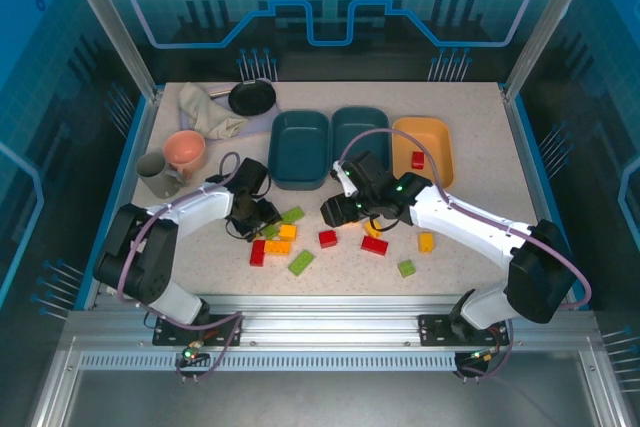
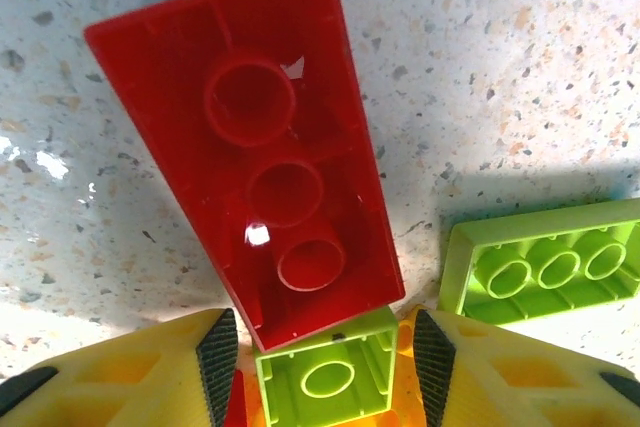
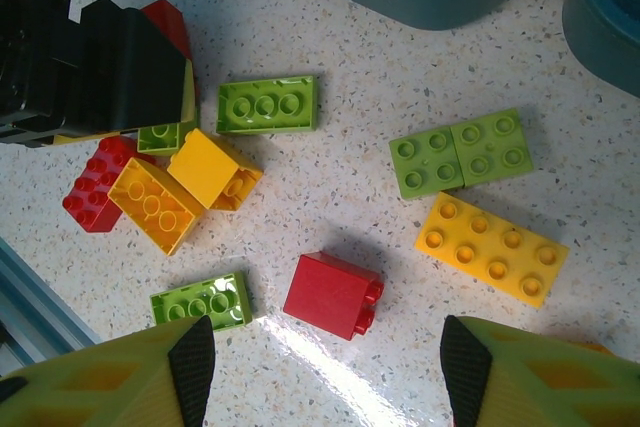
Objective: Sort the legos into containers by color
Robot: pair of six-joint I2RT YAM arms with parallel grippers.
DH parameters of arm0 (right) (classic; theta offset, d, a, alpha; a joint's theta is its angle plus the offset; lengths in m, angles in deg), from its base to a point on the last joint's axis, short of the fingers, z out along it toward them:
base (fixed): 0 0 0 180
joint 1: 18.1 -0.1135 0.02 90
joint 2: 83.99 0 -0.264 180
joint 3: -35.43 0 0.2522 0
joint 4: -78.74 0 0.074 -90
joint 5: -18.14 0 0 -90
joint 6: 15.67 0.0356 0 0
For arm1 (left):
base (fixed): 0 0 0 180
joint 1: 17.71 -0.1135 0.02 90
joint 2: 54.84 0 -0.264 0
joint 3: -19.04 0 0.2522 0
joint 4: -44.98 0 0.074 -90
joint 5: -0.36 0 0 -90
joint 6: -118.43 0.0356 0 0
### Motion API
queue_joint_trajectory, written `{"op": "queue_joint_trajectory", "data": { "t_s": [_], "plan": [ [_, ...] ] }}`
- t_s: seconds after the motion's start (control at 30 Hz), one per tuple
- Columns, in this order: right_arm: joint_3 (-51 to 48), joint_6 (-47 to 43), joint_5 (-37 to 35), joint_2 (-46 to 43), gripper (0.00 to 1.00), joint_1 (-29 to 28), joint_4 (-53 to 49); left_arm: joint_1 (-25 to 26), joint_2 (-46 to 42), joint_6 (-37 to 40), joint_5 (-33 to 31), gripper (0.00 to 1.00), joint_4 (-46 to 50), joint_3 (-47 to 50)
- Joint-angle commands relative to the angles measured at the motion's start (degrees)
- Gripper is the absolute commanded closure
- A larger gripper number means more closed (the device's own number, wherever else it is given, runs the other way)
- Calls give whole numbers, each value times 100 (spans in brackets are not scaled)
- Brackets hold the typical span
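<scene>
Fingers [image 2: 150, 377] of the left gripper [image 2: 325, 339] stand parted over a cluster of bricks. A small green brick [image 2: 325, 377] lies hollow side up between the pads. A sliver of other colour shows on each side of it, so the pads are not pressing it. Just beyond it lies a red oblong brick [image 2: 260, 147], also hollow side up, and a green oblong brick [image 2: 545, 269] lies to the right.

The right gripper [image 3: 325, 372] is spread wide and holds nothing. A red square brick [image 3: 333, 295] sits on the table [image 3: 330, 197] just ahead of its fingertips, with a yellow oblong brick [image 3: 492, 247] off to the right.

From above, the three tubs stand in a row toward the far side of the table: the left teal tub [image 1: 299, 147], the middle teal tub [image 1: 360, 132] and the yellow-orange tub [image 1: 435, 137] on the right. The yellow-orange tub holds one red brick [image 1: 417, 159] on its floor. Both teal tubs show bare dark floors. The other red, green and yellow bricks lie scattered on the table in front of the tubs, under and around both grippers.
</scene>
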Motion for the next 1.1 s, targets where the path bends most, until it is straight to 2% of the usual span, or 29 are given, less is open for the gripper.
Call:
{"op": "queue_joint_trajectory", "data": {
  "t_s": [0.0, 0.13, 0.3, 0.5, 0.73, 0.87, 1.07],
  "plan": [
    [144, 29, 103, 54, 36, 78, -91, 123, 201, -112, -221, 47, 392, -195],
    [135, 43, 103, 52, 36, 89, -97, 229, 389, -125, -390, 51, 708, -369],
    [117, 73, 158, 8, 37, 97, -18, 311, 516, -131, -413, 57, 670, -408],
    [170, 113, 189, -22, 37, 138, -12, 368, 459, -93, -601, 70, 826, -605],
    [223, 237, 357, -359, 36, 296, 146, 411, -316, -64, -844, 71, 1688, -1187],
    [156, 510, 496, -649, 35, 522, 540, 399, -542, 130, -953, 70, 2029, -1864],
    [39, 1220, 783, -691, 34, 1040, 1328, 210, 516, 720, -814, 70, 1766, -3293]
  ]
}}
